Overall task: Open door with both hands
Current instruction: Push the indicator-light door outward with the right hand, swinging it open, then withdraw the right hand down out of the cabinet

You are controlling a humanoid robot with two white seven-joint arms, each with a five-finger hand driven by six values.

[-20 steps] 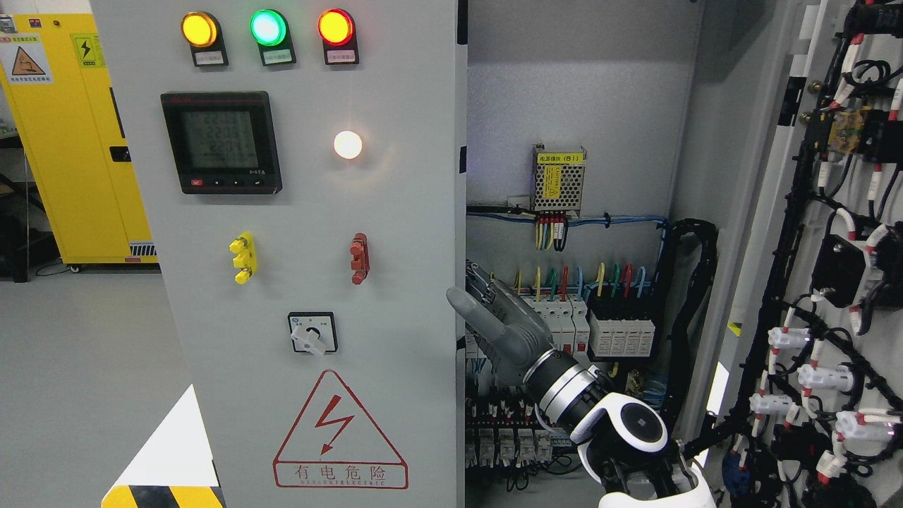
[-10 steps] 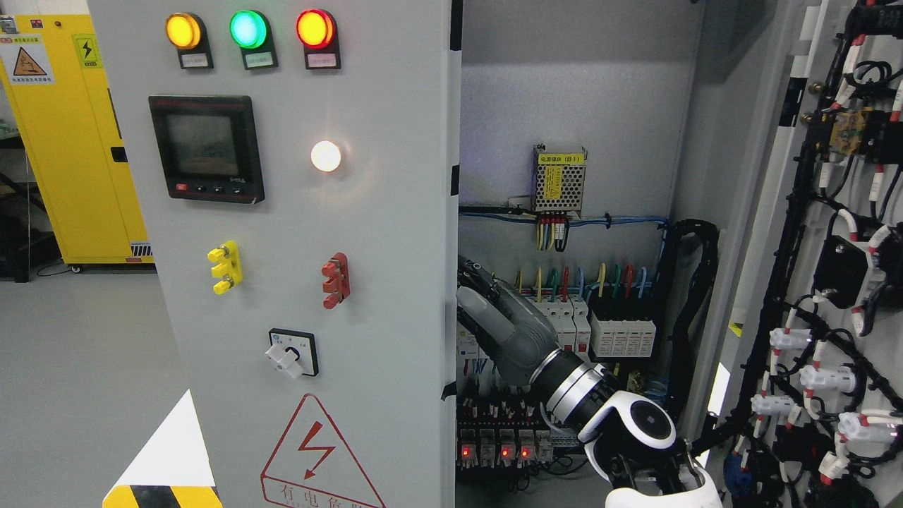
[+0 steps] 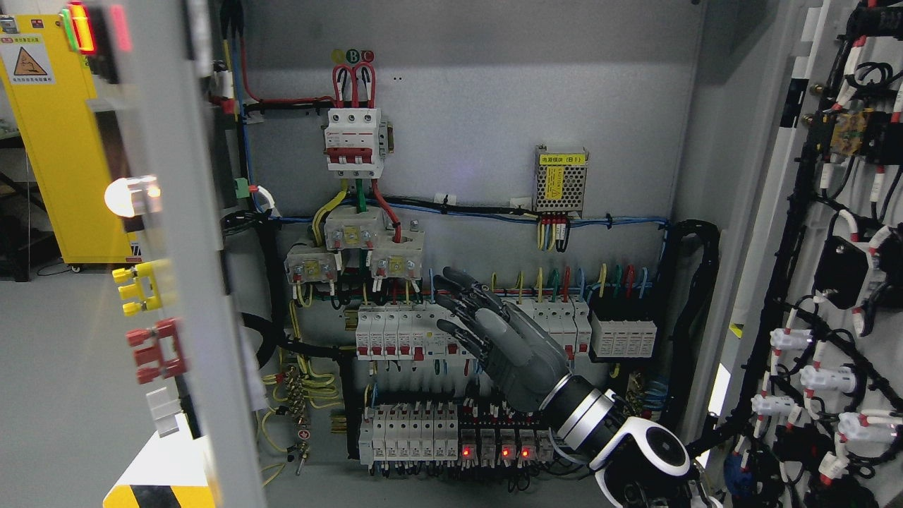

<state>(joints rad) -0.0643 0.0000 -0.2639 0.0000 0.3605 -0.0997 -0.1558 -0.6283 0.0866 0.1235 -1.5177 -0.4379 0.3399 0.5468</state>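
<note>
- Setting: a grey workshop floor (image 3: 63, 367) is showing at the left, with a yellow cabinet (image 3: 49, 141) standing behind; an electrical cabinet interior (image 3: 494, 127) is filling the middle of the head view.
- Left door (image 3: 176, 282): standing swung wide, nearly edge-on, its indicator lamp (image 3: 130, 196) and yellow terminals (image 3: 144, 288) facing left.
- Right door (image 3: 832, 282): standing open at the right, its inner face carrying black wiring harnesses.
- Right robot hand (image 3: 487, 321): hanging in front of the breaker rows (image 3: 409, 335), fingers spread and loosely bent, gripping nothing, well apart from either door.
- Left arm: not showing in the view.
- Progress, as judged: both doors are looking open, so the task is appearing nearly done.
- Risk: the fingertips are sitting close to live breakers and loose wires (image 3: 550, 236); a careless withdrawal could be snagging a cable or flipping a switch.
</note>
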